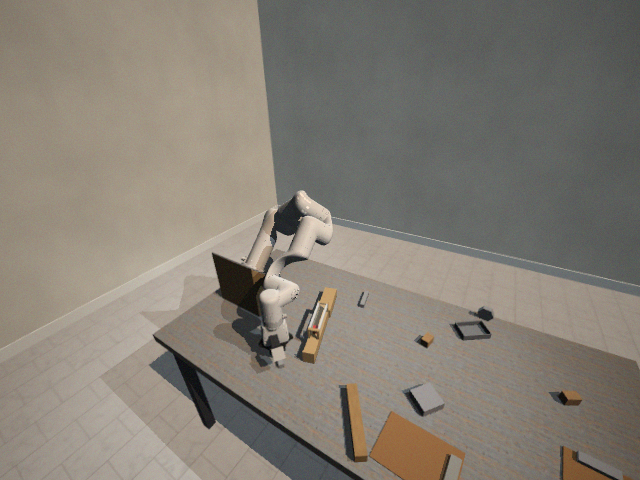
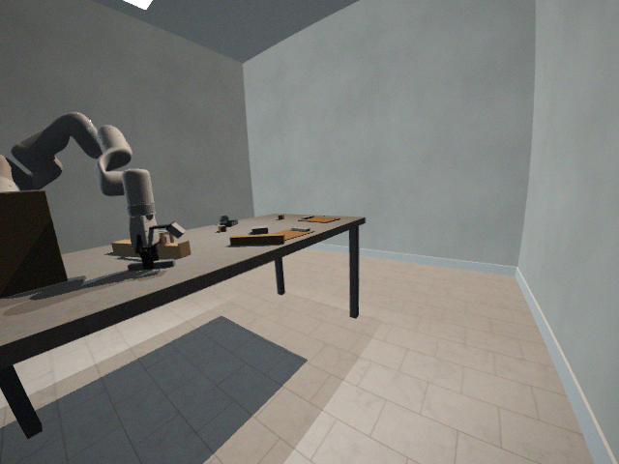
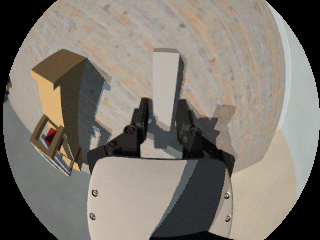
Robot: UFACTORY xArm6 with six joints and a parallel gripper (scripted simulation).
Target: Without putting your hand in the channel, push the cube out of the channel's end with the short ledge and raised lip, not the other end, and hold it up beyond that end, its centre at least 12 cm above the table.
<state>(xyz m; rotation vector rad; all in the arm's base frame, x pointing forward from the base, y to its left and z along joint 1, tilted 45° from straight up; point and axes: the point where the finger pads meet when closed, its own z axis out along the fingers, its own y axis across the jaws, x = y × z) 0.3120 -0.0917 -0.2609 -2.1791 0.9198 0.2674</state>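
The red cube point(image 1: 314, 326) point(image 3: 51, 133) is inside the narrow channel with pale walls and a wooden frame at its near end. The channel stands on a long tan base point(image 1: 310, 351) point(image 2: 177, 248) point(image 3: 54, 95). Which end has the short ledge and raised lip is too small to tell. A grey bar point(image 1: 280, 363) point(image 2: 167, 263) point(image 3: 165, 80) lies on the table beside the base. My gripper point(image 2: 149, 263) point(image 3: 162, 107) is partly open, pointing down low over the bar, with a finger on each side of it and gaps showing. Its fingertips are hidden in the top view.
A tall brown panel point(image 1: 235, 284) point(image 2: 30, 240) stands behind the gripper, near the arm's base. A tan beam point(image 1: 356, 423) point(image 2: 257, 241), a grey block point(image 1: 426, 397) point(image 2: 259, 230) and an orange mat point(image 1: 413, 439) lie farther along. A small grey piece point(image 1: 363, 299) lies beyond the channel.
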